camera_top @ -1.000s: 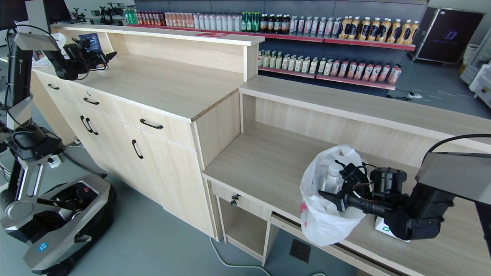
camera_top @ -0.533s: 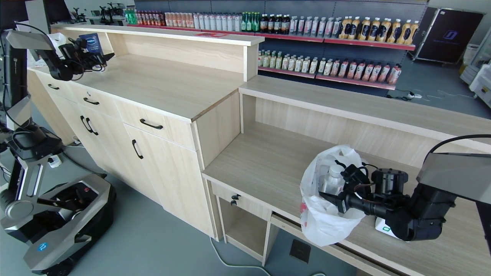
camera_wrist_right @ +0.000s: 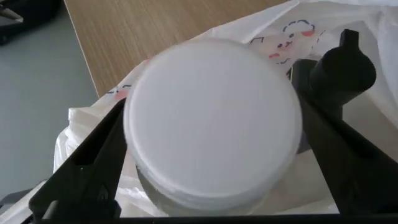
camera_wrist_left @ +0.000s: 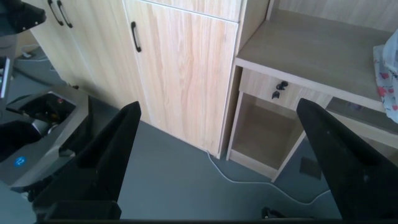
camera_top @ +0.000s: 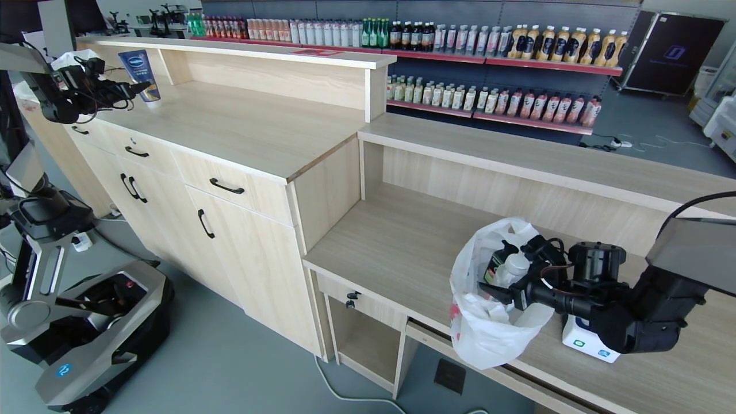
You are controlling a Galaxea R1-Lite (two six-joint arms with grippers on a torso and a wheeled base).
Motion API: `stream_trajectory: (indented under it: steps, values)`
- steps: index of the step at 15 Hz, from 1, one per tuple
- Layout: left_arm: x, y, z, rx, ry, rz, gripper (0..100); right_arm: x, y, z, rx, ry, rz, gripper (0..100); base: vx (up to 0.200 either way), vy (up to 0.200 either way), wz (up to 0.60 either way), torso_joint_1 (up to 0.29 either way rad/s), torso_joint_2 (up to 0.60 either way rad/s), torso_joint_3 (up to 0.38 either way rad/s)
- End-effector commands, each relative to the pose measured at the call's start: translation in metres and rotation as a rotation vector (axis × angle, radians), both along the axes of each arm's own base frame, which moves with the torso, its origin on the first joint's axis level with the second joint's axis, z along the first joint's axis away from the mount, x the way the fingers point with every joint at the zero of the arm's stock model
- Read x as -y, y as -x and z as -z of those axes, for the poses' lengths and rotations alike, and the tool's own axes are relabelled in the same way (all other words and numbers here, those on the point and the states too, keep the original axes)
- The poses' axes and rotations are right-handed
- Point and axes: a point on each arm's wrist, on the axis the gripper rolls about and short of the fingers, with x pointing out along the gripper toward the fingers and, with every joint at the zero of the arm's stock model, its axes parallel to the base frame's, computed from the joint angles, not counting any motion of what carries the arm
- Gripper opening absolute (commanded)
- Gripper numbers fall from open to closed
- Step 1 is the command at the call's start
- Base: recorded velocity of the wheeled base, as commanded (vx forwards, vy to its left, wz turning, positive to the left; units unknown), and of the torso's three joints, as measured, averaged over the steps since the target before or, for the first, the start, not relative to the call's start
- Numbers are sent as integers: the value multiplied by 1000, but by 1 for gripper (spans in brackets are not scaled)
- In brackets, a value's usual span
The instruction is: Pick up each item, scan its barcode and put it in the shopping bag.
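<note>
Since a second ago, another robot's gripper [camera_top: 133, 89] [camera_wrist_left: 217, 106] has drawn back toward 9 o'clock. The one blue tube [camera_top: 148, 72] now stands upright on the upper counter [camera_top: 241, 126], at 1 o'clock of the fingers and clear of them. The left gripper is spread wide with nothing between its jaws.

The right gripper [camera_top: 509, 282] [camera_wrist_right: 214, 155] has risen and shifted toward 3 o'clock. It is open around the one white-capped bottle [camera_top: 514, 265] [camera_wrist_right: 211, 118], whose cap sits between the two fingers over the mouth of the single white bag [camera_top: 483, 333] [camera_wrist_right: 311, 25].

One dark-topped bottle [camera_top: 495, 261] [camera_wrist_right: 342, 65] stands inside the bag, at 10 o'clock of that gripper. One white box [camera_top: 586, 342] lies on the lower counter [camera_top: 402, 241] at 4 o'clock, under the arm.
</note>
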Motion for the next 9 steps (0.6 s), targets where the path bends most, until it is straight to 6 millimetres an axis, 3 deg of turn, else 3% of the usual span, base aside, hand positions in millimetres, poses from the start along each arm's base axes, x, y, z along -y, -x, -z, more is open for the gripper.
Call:
stream_trajectory:
  steps: [1,4,6,7,8,9]
  values:
    - [0,0,0,0,0,0,100,4,14,-60,100,-26,25,100,0,0,0,0,0,0]
    - [0,0,0,0,0,0,100,24,51,-116,164,-15,88,100,0,0,0,0,0,0]
    - [0,0,0,0,0,0,100,36,67,-134,186,-4,132,100,0,0,0,0,0,0]
    - [0,0,0,0,0,0,100,47,84,-150,192,7,173,100,0,0,0,0,0,0]
    - [0,0,0,0,0,0,100,48,85,-151,193,8,176,100,0,0,0,0,0,0]
    - [0,0,0,0,0,0,100,64,101,-165,238,86,236,100,0,0,0,0,0,0]
